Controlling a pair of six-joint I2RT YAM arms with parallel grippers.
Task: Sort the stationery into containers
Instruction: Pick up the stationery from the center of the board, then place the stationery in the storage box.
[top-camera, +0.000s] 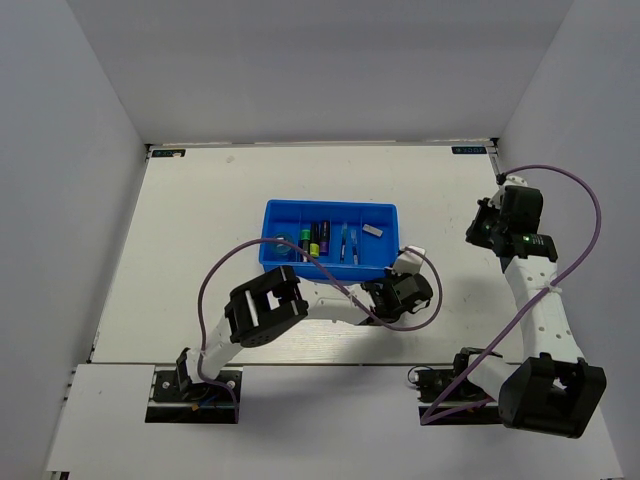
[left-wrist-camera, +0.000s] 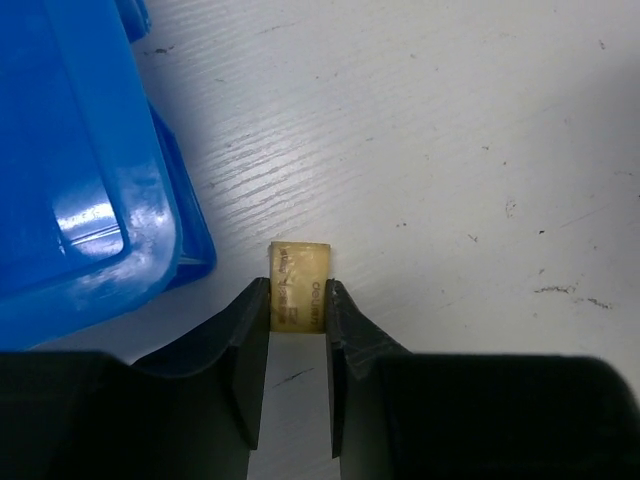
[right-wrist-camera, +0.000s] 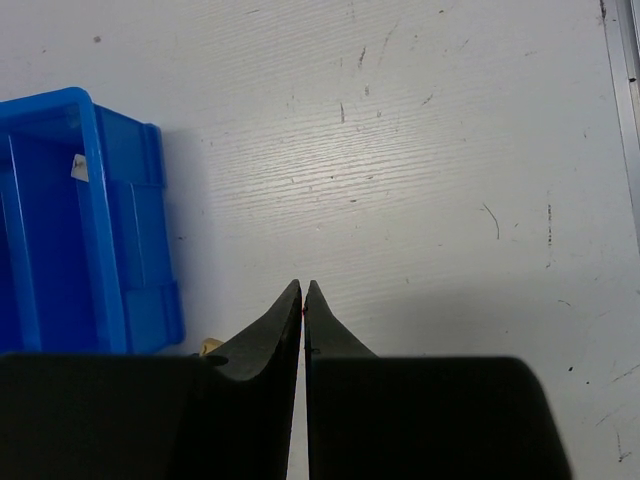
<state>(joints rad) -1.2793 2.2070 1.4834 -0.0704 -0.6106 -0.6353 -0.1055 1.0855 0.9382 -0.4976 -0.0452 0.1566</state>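
My left gripper (left-wrist-camera: 299, 300) is shut on a small beige eraser (left-wrist-camera: 300, 285), one jaw pressed against each side, low over the white table. It sits just off the near right corner of the blue tray (left-wrist-camera: 90, 200). From above, the left gripper (top-camera: 404, 272) is beside the tray (top-camera: 330, 206), which holds a purple-black marker (top-camera: 324, 240), a yellow-black highlighter (top-camera: 305, 242), two pens (top-camera: 348, 244), a white eraser (top-camera: 372, 229) and a bluish round piece (top-camera: 282, 241). My right gripper (right-wrist-camera: 304, 290) is shut and holds nothing, out to the right (top-camera: 478, 232).
The table (top-camera: 200, 260) is white, with a metal rail (right-wrist-camera: 625, 120) along its edge. A purple cable (top-camera: 400, 325) loops from the left arm close to the tray's near wall. In the right wrist view the tray (right-wrist-camera: 60, 250) lies to the left.
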